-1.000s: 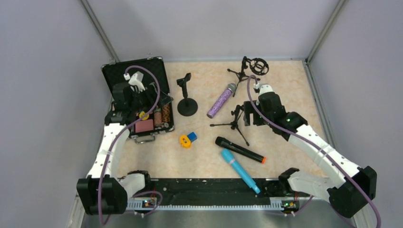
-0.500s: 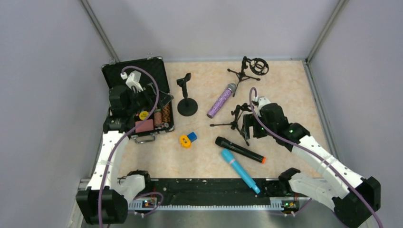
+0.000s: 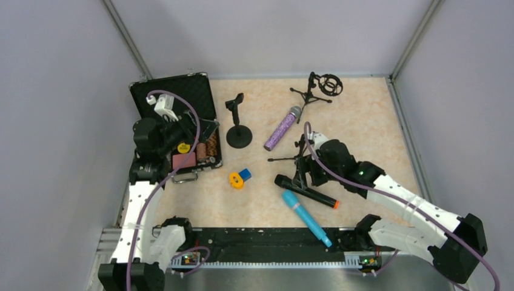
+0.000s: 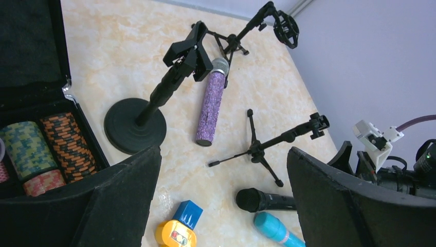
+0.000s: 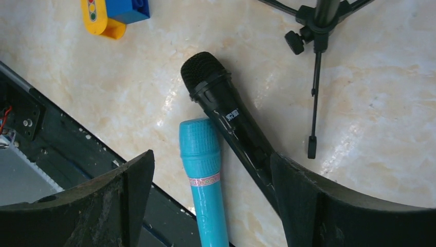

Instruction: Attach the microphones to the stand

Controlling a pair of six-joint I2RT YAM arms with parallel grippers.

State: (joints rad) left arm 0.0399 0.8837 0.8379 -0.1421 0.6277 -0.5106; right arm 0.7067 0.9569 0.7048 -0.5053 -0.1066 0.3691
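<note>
Three microphones lie on the table. The glittery purple one (image 3: 282, 128) rests near the round-base stand (image 3: 238, 130). The black one with an orange end (image 3: 306, 191) and the light-blue one (image 3: 306, 218) lie side by side near the front. My right gripper (image 3: 305, 176) hovers open above these two. In the right wrist view the light-blue mic (image 5: 203, 164) shows between the fingers, and the black mic (image 5: 226, 110) runs under the right finger. My left gripper (image 3: 185, 128) stands open and empty over the case (image 3: 154, 91).
A small tripod stand (image 3: 297, 159) stands just behind the right gripper, and a tripod with a shock mount (image 3: 318, 88) at the back. An orange-and-blue toy (image 3: 239, 178) lies left of the mics. The open case holds poker chips (image 4: 46, 149). A black rail (image 3: 260, 242) runs along the front edge.
My right gripper has come forward and left, from beside the small tripod to above the black and light-blue mics. The left arm has risen slightly.
</note>
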